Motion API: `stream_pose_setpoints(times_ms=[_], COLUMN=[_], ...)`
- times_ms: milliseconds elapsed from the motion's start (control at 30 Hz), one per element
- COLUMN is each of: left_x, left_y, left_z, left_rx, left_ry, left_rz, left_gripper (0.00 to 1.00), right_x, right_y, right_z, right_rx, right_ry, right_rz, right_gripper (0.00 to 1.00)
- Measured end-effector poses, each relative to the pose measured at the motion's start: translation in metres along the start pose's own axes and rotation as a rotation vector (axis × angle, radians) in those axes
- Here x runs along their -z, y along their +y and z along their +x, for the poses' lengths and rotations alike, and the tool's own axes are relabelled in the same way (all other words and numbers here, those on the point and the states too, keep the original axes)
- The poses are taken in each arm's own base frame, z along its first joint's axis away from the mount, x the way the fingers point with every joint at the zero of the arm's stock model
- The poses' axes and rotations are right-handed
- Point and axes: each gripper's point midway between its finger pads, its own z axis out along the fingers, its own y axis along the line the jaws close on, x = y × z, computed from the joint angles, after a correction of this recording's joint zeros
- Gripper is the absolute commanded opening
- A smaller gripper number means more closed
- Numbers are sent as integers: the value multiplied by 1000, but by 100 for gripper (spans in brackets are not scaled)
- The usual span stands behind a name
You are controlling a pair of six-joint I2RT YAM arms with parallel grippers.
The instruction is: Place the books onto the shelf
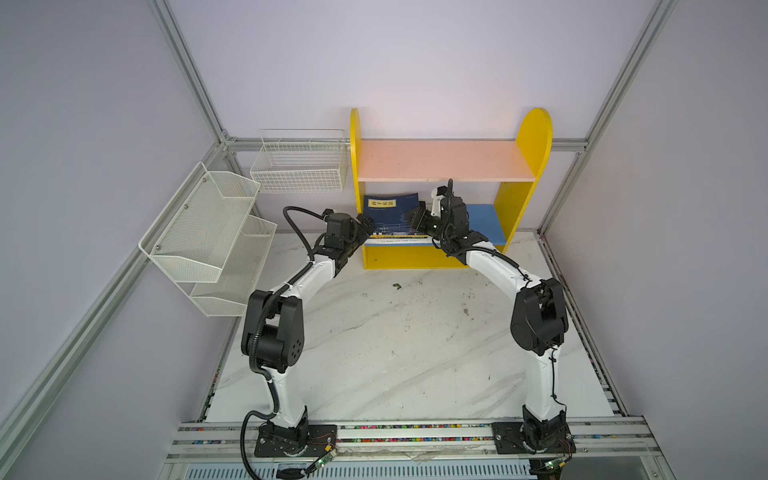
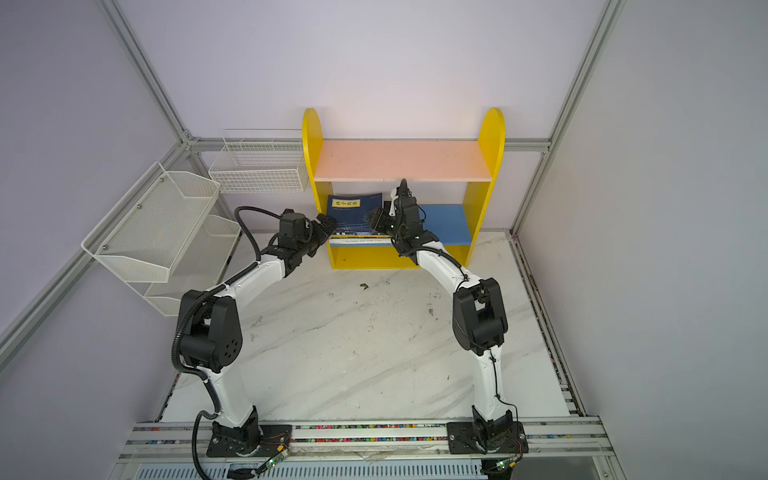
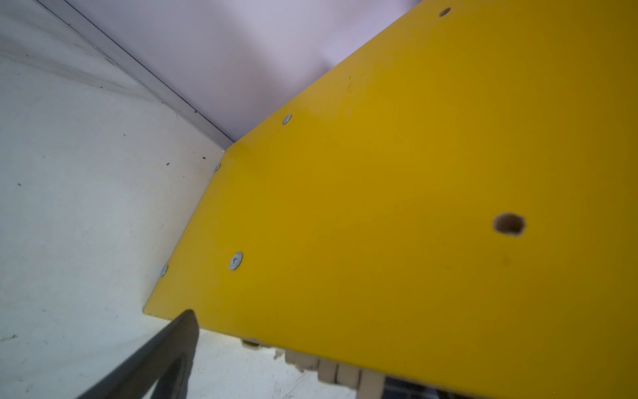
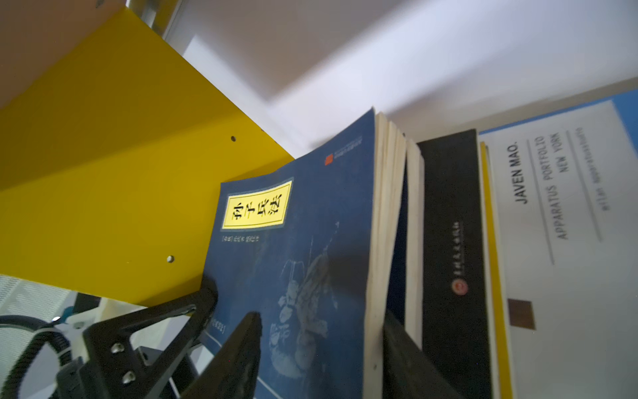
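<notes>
Yellow shelf (image 1: 536, 137): books (image 4: 448, 224) lie stacked at blue board's (image 1: 484, 224) left end.
Navy book (image 4: 300, 241): light, floppy paperback, pages fanning; hold near the spine.
Right fingers (image 4: 407, 359): spread, astride it, grip looks loose.
Left fingers (image 4: 152, 321): spread wide, beside its cover.

A white wire basket (image 1: 299, 166) sat against the rear wall (image 1: 415, 62). A white mesh tiered rack (image 1: 203, 232) was fixed to the side wall (image 1: 83, 166) near it, above the marble tabletop (image 1: 395, 353).
</notes>
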Motion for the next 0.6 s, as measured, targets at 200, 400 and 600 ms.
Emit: stream_pose_setpoints(times_ms=[200,400,600], left_x=[0,0,1], left_y=[0,0,-5], left_z=[0,0,-5], left_rx=[7,8,0], left_ry=[0,0,-22], left_rz=[1,2,17], left_gripper=[100,100,100], right_x=[5,26,60], right_y=[-23,-51,-40], right_z=[-17,-40,-35], right_rx=[49,56,87], right_ry=[-43,-81,-50], right_rz=[95,159,126], right_gripper=[65,64,76])
